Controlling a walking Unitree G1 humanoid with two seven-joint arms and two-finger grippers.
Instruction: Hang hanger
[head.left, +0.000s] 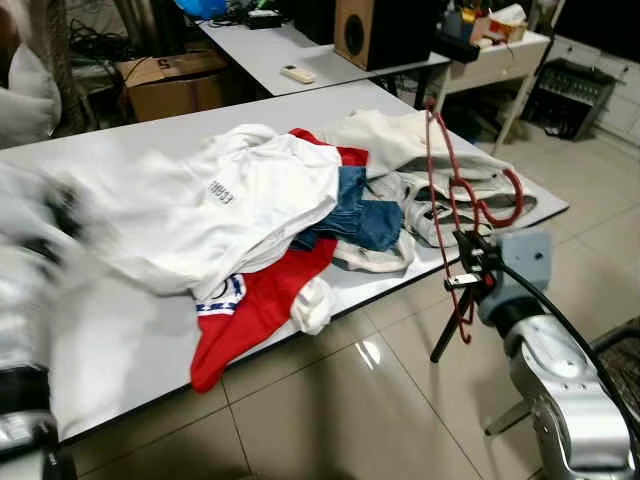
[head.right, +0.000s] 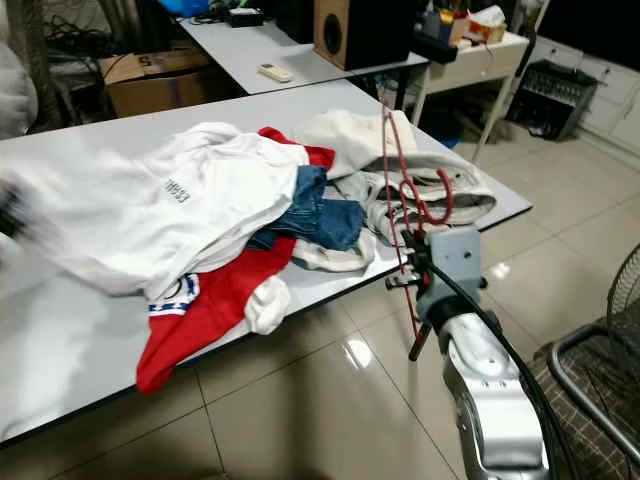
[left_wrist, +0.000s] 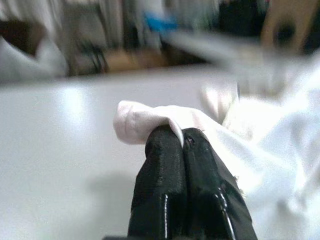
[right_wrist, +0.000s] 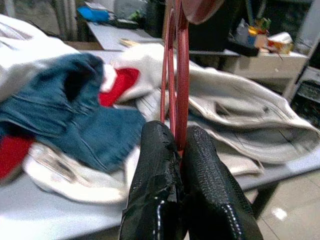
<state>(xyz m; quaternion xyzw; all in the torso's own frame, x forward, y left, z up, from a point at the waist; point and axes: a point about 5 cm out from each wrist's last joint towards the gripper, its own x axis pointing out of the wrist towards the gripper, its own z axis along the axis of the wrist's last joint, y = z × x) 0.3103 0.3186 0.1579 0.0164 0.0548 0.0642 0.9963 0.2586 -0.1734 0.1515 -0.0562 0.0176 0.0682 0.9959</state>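
A red wire hanger (head.left: 441, 160) stands upright at the table's front right edge, over a cream jacket (head.left: 400, 140). My right gripper (head.left: 462, 268) is shut on its lower part, and the right wrist view shows the red wires (right_wrist: 181, 75) pinched between the black fingers (right_wrist: 155, 165). At the far left, blurred by motion, my left gripper (left_wrist: 181, 134) is shut on a fold of the white shirt (left_wrist: 150, 117). That white shirt (head.left: 220, 200) lies spread across the middle of the clothes pile.
The grey table (head.left: 120, 350) also carries blue jeans (head.left: 355, 215) and a red garment (head.left: 255, 305) hanging over the front edge. Behind it are a second table with a remote (head.left: 297, 73), a speaker (head.left: 365, 30) and a cardboard box (head.left: 170, 85). A fan grille (head.right: 625, 300) stands on the right floor.
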